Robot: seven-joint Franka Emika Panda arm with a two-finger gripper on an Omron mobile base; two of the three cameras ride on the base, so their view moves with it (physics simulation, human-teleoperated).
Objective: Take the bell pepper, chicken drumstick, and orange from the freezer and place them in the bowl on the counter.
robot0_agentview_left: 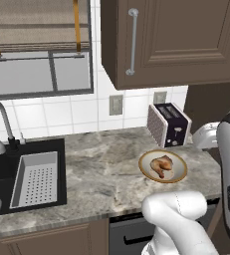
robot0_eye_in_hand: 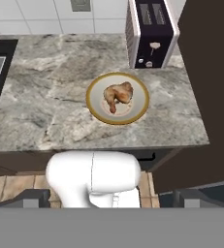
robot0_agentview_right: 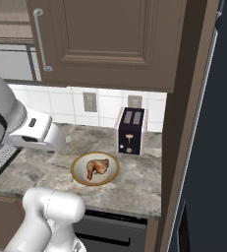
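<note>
The drumstick (robot0_eye_in_hand: 117,95) lies in the middle of the bowl (robot0_eye_in_hand: 95,107), inside the tan-gold rim with bare beige around it. That suits the job: the bowl is the drop-off place, and the room left around the meat is probably wanted for the two things yet to come. The bowl sits on the counter (robot0_eye_in_hand: 50,97) just in front of the toaster (robot0_eye_in_hand: 151,32) and toward the counter's right end, beside the dark panel that borders the freezer (robot0_agentview_right: 223,147). This looks like a short carry from freezer to bowl.

The pepper and the orange are not in the bowl, so by my reading one item of three is delivered and the freezer has to be visited twice more.

The end effector (robot0_eye_in_hand: 111,201) hangs back from the counter edge, high over the floor in front of the cabinets, with the bowl well ahead of it along its line of sight. Its two dark tips (robot0_eye_in_hand: 33,198) stand wide apart at the bottom corners of the hand view with nothing between them, so it is released and empty. The tips sit low against the grey band, so the pads themselves are hard to make out.

The sink (robot0_agentview_left: 2,169) and its grey basket (robot0_agentview_left: 36,179) lie far to the left, well apart from the bowl and out of the arm's likely path to the freezer.
</note>
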